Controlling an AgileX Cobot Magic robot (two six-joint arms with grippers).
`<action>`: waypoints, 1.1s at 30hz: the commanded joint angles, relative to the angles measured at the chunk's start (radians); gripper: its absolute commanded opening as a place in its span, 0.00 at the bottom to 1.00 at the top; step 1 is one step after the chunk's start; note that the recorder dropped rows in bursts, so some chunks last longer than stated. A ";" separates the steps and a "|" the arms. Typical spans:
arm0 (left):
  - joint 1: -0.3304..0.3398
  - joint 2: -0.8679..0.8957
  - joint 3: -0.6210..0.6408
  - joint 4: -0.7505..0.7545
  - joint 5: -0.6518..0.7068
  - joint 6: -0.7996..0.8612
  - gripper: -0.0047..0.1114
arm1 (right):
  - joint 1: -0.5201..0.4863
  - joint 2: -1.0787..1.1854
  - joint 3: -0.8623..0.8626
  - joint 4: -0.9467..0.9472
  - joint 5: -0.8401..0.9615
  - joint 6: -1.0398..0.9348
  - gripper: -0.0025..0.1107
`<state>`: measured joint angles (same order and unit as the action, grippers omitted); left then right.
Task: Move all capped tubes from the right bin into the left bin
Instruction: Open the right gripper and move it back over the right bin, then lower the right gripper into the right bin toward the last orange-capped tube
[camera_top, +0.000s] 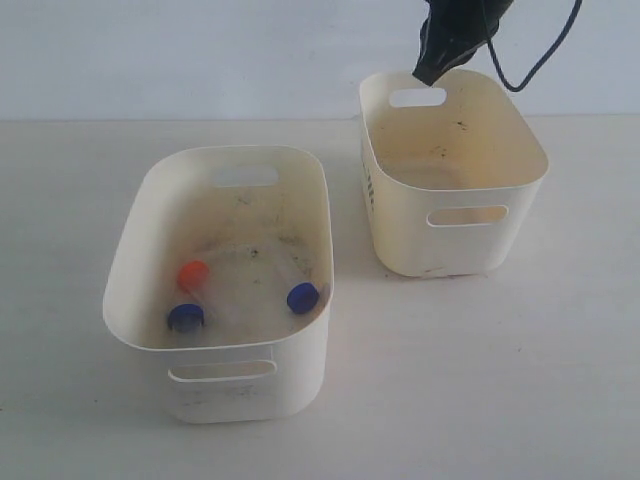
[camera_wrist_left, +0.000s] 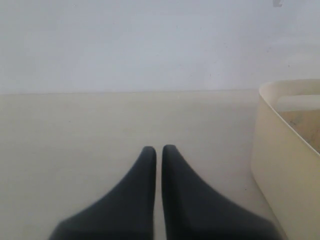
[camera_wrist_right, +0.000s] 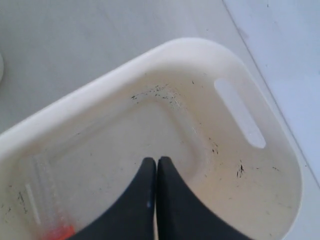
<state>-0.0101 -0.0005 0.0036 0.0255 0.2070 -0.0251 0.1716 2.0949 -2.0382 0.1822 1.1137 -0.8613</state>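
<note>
Pale table (camera_top: 480, 380); left bin (camera_top: 150, 215) with 3 capped tubes (camera_top: 192, 274), perhaps 1 in right bin (camera_top: 520, 130).

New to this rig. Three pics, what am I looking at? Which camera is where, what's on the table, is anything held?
It is a robot with two arms, each ending in a two-finger gripper. One picture comes from a camera off the arms. It shows a table with two cream bins. The wider left bin holds three capped tubes: two blue-capped and one orange-capped. The other two pictures come from cameras on the wrists. The left gripper is shut and empty, over bare table beside a bin. The right gripper is shut over the right bin, holding nothing, with one more orange-capped tube lying below it.
</note>
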 joint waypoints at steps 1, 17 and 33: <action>0.000 0.000 -0.004 -0.006 -0.004 -0.010 0.08 | 0.001 0.030 0.004 -0.015 0.025 -0.013 0.02; 0.000 0.000 -0.004 -0.006 -0.004 -0.010 0.08 | 0.035 0.140 0.004 -0.024 0.059 -0.118 0.50; 0.000 0.000 -0.004 -0.006 -0.004 -0.010 0.08 | 0.037 0.153 0.004 -0.042 0.107 -0.203 0.55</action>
<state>-0.0101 -0.0005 0.0036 0.0255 0.2070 -0.0251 0.2094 2.2436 -2.0345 0.1292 1.2155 -1.0583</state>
